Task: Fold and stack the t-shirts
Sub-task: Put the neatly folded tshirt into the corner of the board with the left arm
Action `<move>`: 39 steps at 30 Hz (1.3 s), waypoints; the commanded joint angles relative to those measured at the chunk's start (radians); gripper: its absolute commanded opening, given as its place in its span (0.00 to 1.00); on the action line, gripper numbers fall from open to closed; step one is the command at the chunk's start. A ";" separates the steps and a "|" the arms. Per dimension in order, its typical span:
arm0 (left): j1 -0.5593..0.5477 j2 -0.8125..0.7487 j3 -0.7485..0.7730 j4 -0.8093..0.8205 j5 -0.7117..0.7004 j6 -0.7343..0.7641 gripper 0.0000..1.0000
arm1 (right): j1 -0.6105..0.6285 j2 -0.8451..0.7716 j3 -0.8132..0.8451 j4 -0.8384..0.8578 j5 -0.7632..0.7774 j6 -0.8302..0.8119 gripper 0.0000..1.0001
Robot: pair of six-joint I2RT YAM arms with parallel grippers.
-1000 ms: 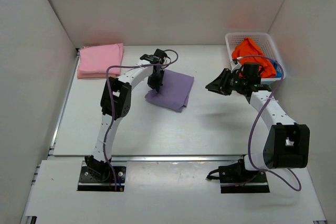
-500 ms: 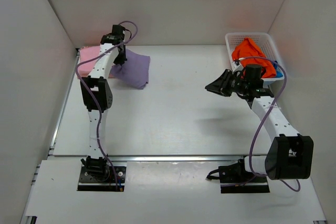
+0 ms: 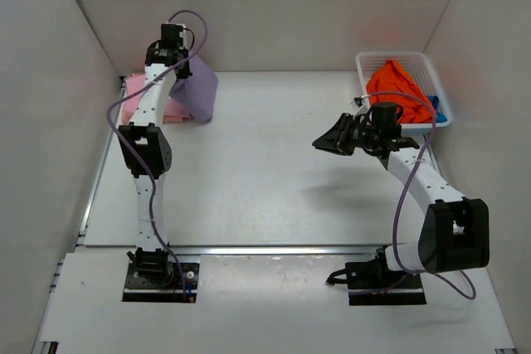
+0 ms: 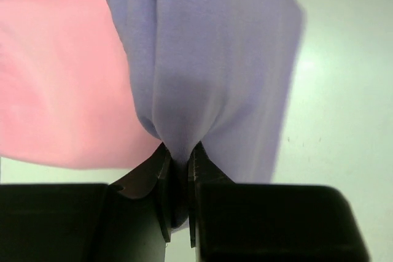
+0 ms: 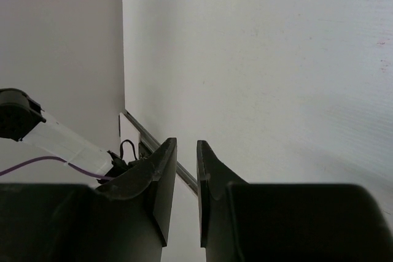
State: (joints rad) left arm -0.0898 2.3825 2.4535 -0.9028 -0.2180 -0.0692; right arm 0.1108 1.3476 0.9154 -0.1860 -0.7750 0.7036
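While the purple shirt [image 4: 209,59] is gripped by a bunched fold, the left tool [image 4: 179,156] is clamped on it & held raised at the far-left corner, w/ the cloth hung down partly over the pink shirt [image 4: 61,78], which is laid folded on the surface [image 3: 265,180]. The right tool [image 5: 183,150] is held mid-air near the basket [image 3: 362,61], tips nearly together, nothing between. Orange shirt [image 3: 397,89] & blue shirt [image 3: 438,110] are piled in that basket.
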 commanded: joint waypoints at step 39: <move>0.140 -0.241 0.004 0.309 0.500 -0.075 0.00 | 0.072 0.042 -0.032 0.063 -0.007 0.036 0.16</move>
State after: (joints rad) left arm -0.0605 2.1796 2.4371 -0.6567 0.2470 -0.1448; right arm 0.1886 1.4212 0.8963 -0.1520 -0.7685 0.7315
